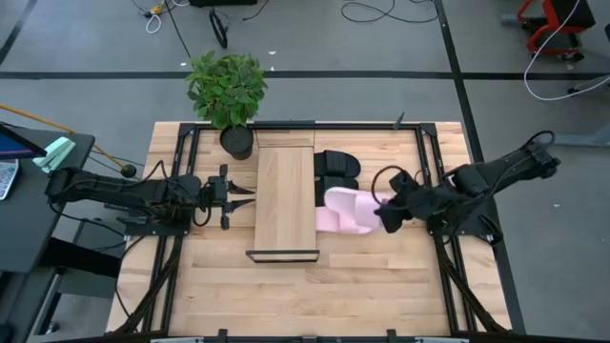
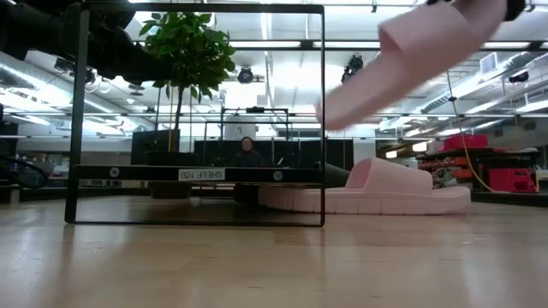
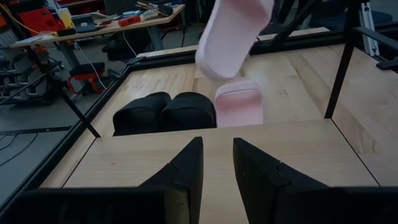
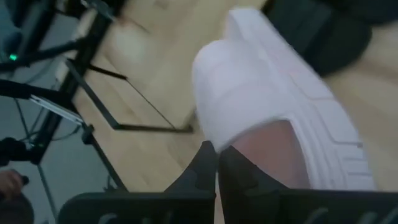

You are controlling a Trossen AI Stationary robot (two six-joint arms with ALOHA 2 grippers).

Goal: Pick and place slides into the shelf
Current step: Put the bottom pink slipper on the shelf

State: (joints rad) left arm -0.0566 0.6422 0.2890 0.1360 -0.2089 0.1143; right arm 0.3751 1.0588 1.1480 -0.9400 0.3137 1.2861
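- High view: the shelf, a long pale-wood board in a thin black frame, lies down the middle of the plank table; two black slides sit side by side just beside its right edge, with the second pink slide lying flat next to them; the raised pink slide, soft and thick-soled, overlaps that one; the right gripper reaches in high from the right and pinches it, jaws shut; the left gripper stretches level from the left, tips at the shelf's left edge, empty, fingers a narrow gap apart; a leafy potted plant stands by the shelf's far end.
- Low view: the raised pink slide hangs tilted in the air, clear of the table; the second pink slide rests flat with its ribbed sole on the wood; the shelf's black frame stands as an upright rectangle.
- Left wrist view: the left gripper shows two dark wedge fingers slightly apart over the smooth board, holding nothing; beyond lie the matte black slides and both pink ones.
- Right wrist view: the right gripper has its fingers pressed together on the wide strap of the raised pink slide.
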